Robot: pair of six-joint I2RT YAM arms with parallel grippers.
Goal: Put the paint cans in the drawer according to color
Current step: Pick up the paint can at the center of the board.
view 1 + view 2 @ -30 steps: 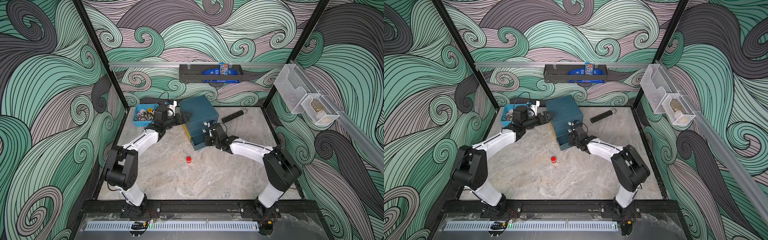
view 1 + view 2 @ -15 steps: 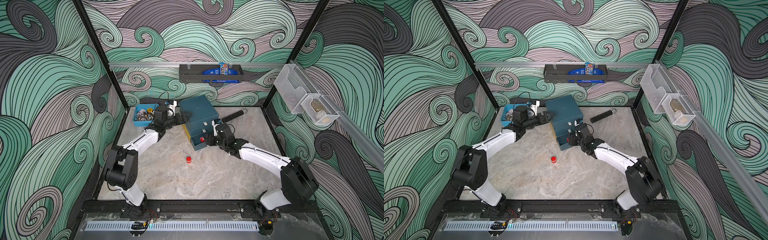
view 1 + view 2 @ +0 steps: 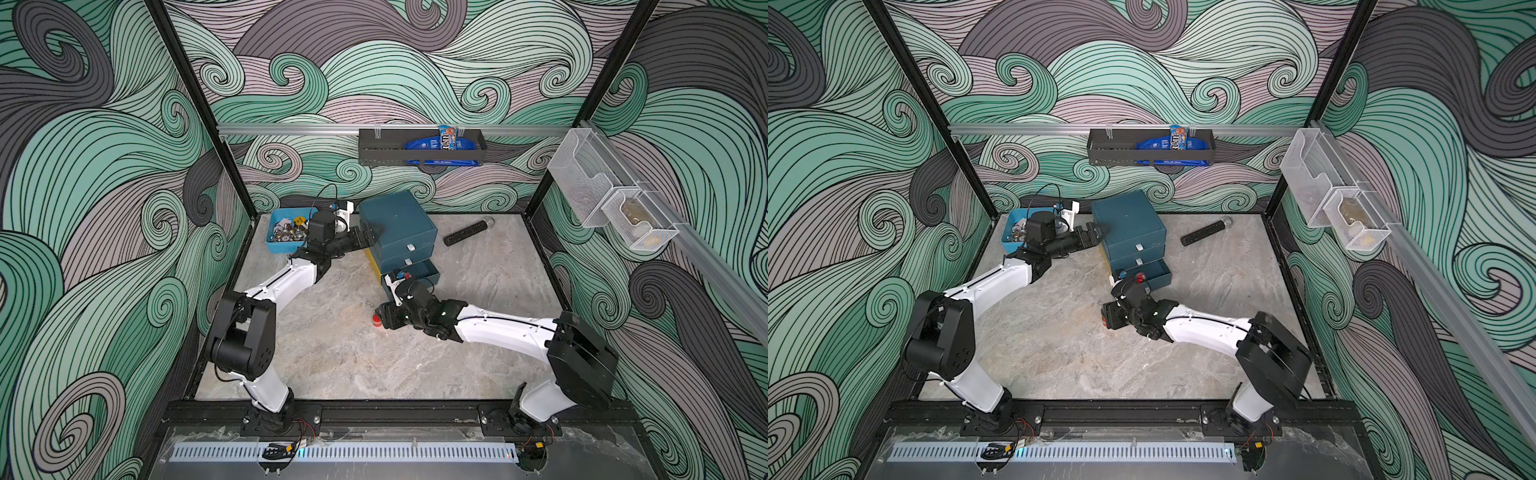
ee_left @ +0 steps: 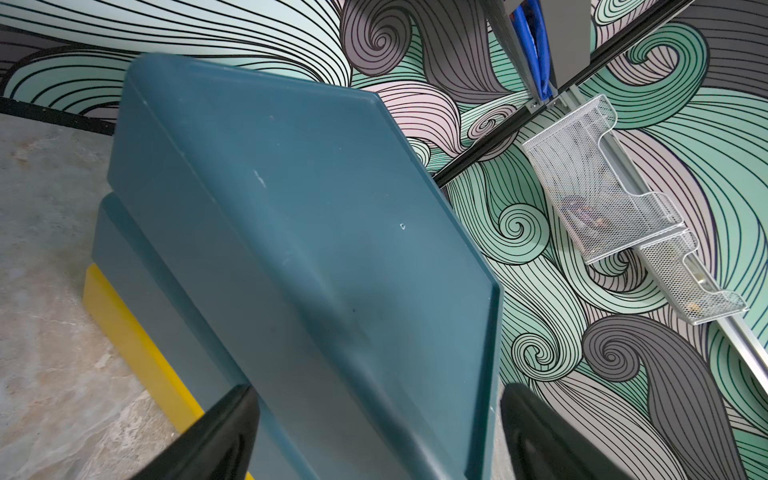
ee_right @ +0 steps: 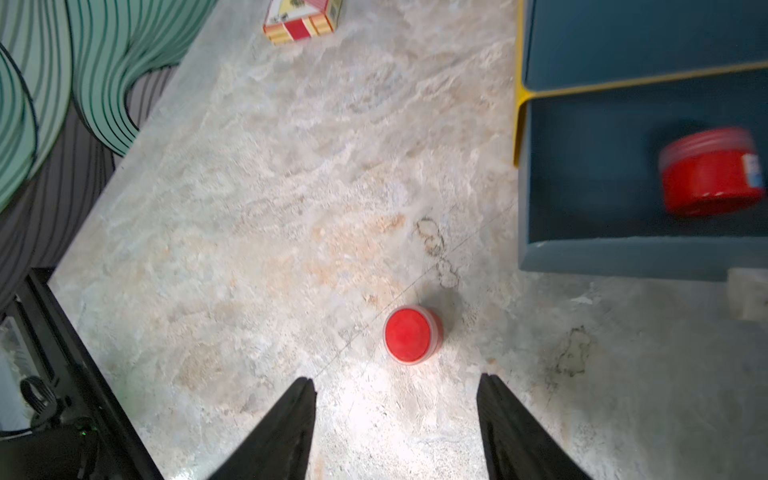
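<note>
The dark teal drawer chest stands at the back of the table, and its bottom drawer is pulled out. One red paint can lies on its side inside that drawer; it also shows in both top views. A second red paint can stands upright on the table. My right gripper hovers open just short of it, with nothing between the fingers. My left gripper is open wide, its fingers by the chest's upper left front corner.
A light-blue bin of metal bits sits behind the left arm. A black stick-shaped object lies right of the chest. A small red-and-yellow striped box rests on the table. The chest's bottom drawer has a yellow casing.
My right gripper has pulled out of the open bottom drawer, leaving a red can inside, and moved back toward me and left to the red can on the table with its jaws wider. The left arm has not moved.
</note>
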